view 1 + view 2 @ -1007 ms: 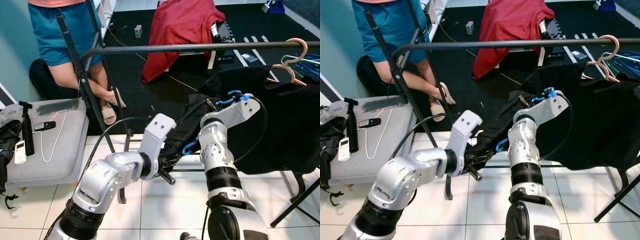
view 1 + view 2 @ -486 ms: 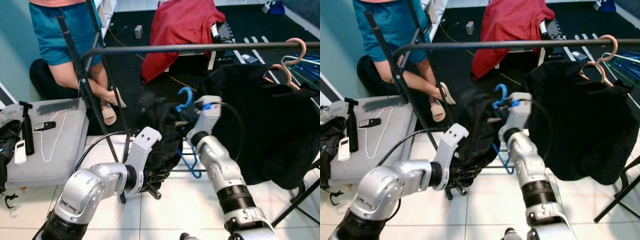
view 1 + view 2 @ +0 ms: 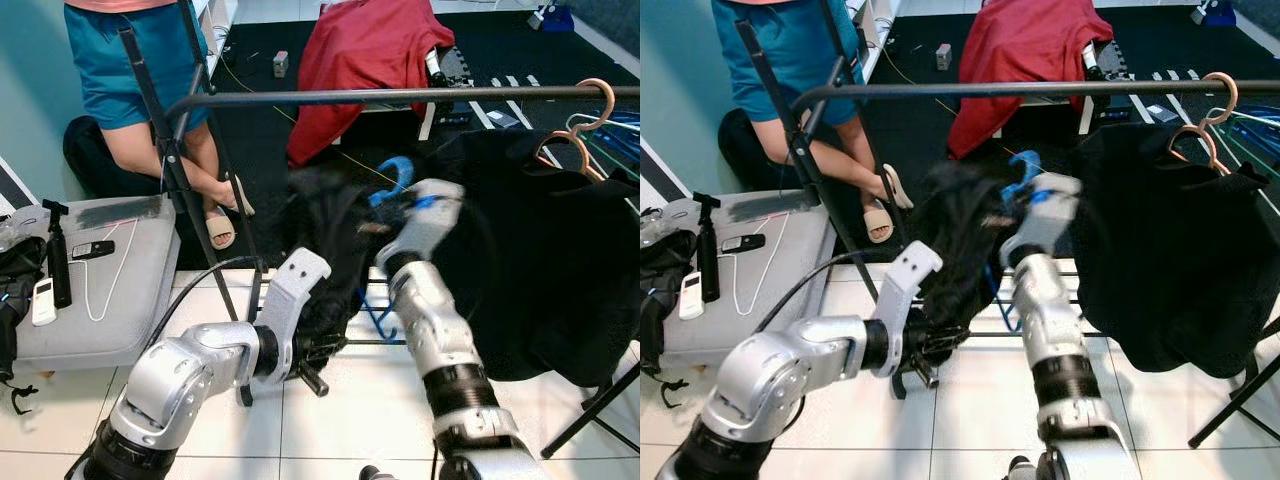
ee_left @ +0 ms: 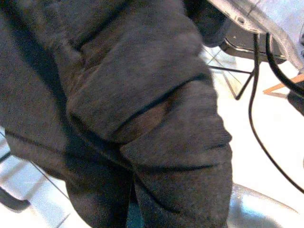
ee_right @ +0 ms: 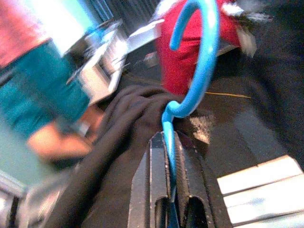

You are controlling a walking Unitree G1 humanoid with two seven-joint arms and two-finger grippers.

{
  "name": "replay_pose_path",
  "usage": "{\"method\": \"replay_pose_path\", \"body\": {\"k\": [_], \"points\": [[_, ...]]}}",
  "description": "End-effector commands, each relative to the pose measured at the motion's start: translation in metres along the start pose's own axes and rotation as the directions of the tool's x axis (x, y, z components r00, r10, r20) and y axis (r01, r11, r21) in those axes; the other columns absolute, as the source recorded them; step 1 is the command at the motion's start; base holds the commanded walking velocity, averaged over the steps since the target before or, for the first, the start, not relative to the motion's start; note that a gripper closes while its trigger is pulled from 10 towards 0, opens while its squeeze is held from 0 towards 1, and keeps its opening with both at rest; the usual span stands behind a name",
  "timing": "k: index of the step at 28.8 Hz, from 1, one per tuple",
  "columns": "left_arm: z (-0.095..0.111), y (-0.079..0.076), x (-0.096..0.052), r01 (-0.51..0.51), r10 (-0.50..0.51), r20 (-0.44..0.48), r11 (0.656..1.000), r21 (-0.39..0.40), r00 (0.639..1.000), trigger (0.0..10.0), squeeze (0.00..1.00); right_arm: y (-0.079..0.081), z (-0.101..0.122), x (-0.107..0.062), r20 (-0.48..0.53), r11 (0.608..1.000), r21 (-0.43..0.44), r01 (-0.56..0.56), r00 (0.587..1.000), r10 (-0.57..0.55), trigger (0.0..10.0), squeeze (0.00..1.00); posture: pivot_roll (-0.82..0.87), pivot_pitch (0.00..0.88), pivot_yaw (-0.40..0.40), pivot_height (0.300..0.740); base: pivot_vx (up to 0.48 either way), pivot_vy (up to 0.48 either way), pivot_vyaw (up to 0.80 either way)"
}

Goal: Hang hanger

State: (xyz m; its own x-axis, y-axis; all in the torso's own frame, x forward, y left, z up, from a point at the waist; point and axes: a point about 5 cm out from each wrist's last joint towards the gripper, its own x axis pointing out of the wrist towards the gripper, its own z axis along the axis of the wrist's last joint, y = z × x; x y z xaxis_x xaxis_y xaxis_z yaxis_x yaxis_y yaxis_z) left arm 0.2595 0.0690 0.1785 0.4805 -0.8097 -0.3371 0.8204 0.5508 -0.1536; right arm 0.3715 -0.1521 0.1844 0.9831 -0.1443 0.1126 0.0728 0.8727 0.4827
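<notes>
My right gripper (image 5: 168, 142) is shut on the neck of a blue hanger (image 5: 202, 57) that carries a dark grey garment (image 3: 335, 240). The blue hook (image 3: 396, 172) sits a little below the black rail (image 3: 400, 96) of the clothes rack, blurred by motion. My left gripper (image 3: 312, 360) is holding the hanging garment's lower end. In the left wrist view the garment's folds (image 4: 142, 109) lie right against the camera and hide the fingers.
A black garment (image 3: 560, 250) hangs on a pink hanger (image 3: 585, 110) at the rail's right end. A person in teal shorts (image 3: 130, 60) stands behind the rack's left leg (image 3: 170, 170). A grey stool (image 3: 100, 300) holds a white cable, phone and remote. A red cloth (image 3: 360, 50) lies behind.
My right arm has moved the blue hanger and its garment a little sideways. The left arm has stayed at the garment's bottom, shifting slightly.
</notes>
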Motion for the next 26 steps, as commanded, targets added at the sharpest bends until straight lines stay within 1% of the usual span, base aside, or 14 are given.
{"method": "replay_pose_path", "body": {"k": [1,2,4,5,6,8,15,18,21,22,26], "points": [[-0.009,-0.010,0.001,0.062,-0.062,-0.046,0.998,0.000,0.997,10.0,0.00,-0.006,0.014,0.004,0.072,0.995,0.071,0.063,0.995,-0.068,10.0,0.00,-0.06,0.160,0.025,0.740,0.000,0.000,0.00],[-0.005,-0.007,0.000,0.047,-0.047,-0.006,0.999,0.017,0.999,10.0,0.00,-0.015,0.015,0.005,0.058,0.988,0.116,0.103,0.992,-0.110,10.0,0.00,-0.05,0.157,0.022,0.740,0.000,0.000,0.00],[-0.005,-0.007,0.000,0.047,-0.047,-0.006,0.999,0.017,0.999,10.0,0.00,-0.015,0.015,0.005,0.058,0.988,0.116,0.103,0.992,-0.110,10.0,0.00,-0.05,0.157,0.022,0.740,0.000,0.000,0.00],[0.000,-0.005,-0.002,0.038,-0.038,0.026,0.999,0.028,0.999,10.0,0.00,-0.020,0.016,0.006,0.051,0.984,0.132,0.116,0.991,-0.124,10.0,0.00,-0.05,0.156,0.021,0.740,0.000,0.000,0.00],[0.000,-0.005,-0.002,0.038,-0.038,0.026,0.999,0.028,0.999,10.0,0.00,-0.020,0.016,0.006,0.051,0.984,0.132,0.116,0.991,-0.124,10.0,0.00,-0.05,0.156,0.021,0.740,0.000,0.000,0.00],[-0.002,0.001,-0.008,0.014,-0.015,0.029,0.999,0.046,0.999,10.0,0.00,-0.025,0.021,0.006,0.071,0.980,0.139,0.140,0.986,-0.151,10.0,0.00,-0.05,0.156,0.021,0.740,0.000,0.000,0.00],[-0.002,0.005,-0.010,-0.005,0.003,0.027,0.999,0.053,1.000,10.0,0.00,-0.027,0.025,0.007,0.091,0.973,0.158,0.168,0.979,-0.184,10.0,0.00,-0.06,0.152,0.022,0.740,0.000,0.000,0.00],[0.000,0.009,-0.008,-0.035,0.033,0.049,0.998,0.059,0.998,10.0,0.00,-0.024,0.028,0.009,0.102,0.969,0.176,0.175,0.976,-0.195,10.0,0.00,-0.07,0.151,0.027,0.740,0.000,0.000,0.00],[0.000,0.011,-0.006,-0.045,0.042,0.054,0.998,0.053,0.998,10.0,0.00,-0.023,0.029,0.010,0.105,0.969,0.181,0.170,0.976,-0.191,10.0,0.00,-0.07,0.147,0.026,0.740,0.000,0.000,0.00],[0.000,0.012,-0.006,-0.044,0.042,0.058,0.998,0.036,0.997,10.0,1.00,-0.021,0.029,0.010,0.107,0.970,0.182,0.164,0.977,-0.185,10.0,0.00,-0.07,0.144,0.024,0.740,0.000,0.000,0.00],[-0.001,0.011,-0.006,-0.024,0.023,0.062,1.000,0.013,0.998,10.0,1.00,-0.019,0.029,0.011,0.103,0.972,0.182,0.152,0.980,-0.172,10.0,0.00,-0.07,0.143,0.023,0.740,0.000,0.000,0.00]]}}
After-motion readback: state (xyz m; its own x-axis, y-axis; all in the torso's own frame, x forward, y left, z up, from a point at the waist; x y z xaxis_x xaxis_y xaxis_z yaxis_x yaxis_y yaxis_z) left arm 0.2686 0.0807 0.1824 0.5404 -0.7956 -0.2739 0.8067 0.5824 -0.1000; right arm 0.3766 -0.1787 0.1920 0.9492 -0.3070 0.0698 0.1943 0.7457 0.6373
